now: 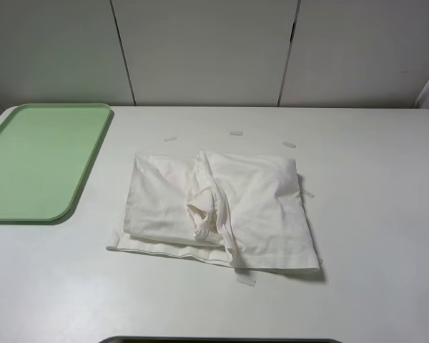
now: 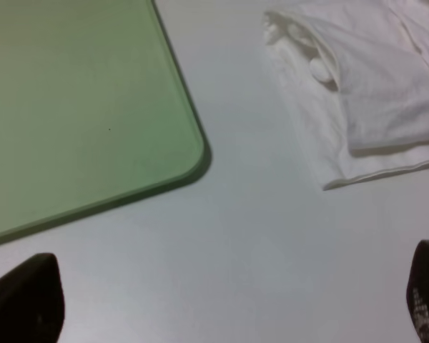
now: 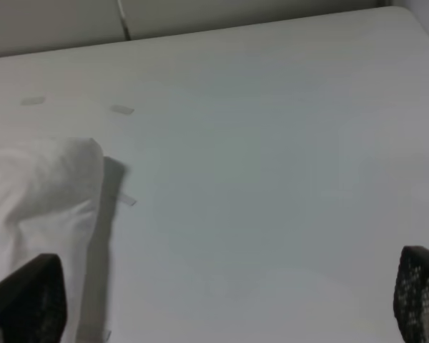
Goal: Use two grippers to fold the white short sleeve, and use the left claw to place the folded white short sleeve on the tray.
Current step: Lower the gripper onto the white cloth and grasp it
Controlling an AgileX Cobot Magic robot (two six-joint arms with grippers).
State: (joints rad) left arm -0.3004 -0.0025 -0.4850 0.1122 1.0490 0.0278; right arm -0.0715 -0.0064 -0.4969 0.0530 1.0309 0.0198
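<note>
The white short sleeve [image 1: 222,211] lies crumpled and partly folded at the middle of the white table, with a bunched ridge down its centre. The pale-green tray [image 1: 39,161] sits at the left, holding nothing. Neither arm shows in the exterior high view. In the left wrist view the left gripper [image 2: 229,314] is open, its black fingertips [image 2: 25,300] wide apart over bare table, with the tray [image 2: 79,107] corner and the shirt [image 2: 372,93] edge ahead. The right gripper [image 3: 222,307] is open too, its fingertips [image 3: 422,293] spread, the shirt [image 3: 43,193] corner beside one of them.
Several small pale strips [image 1: 236,133] lie on the table around the shirt, one near its front edge [image 1: 245,280]. A panelled wall [image 1: 207,50] stands behind the table. A dark edge [image 1: 222,340] shows at the front.
</note>
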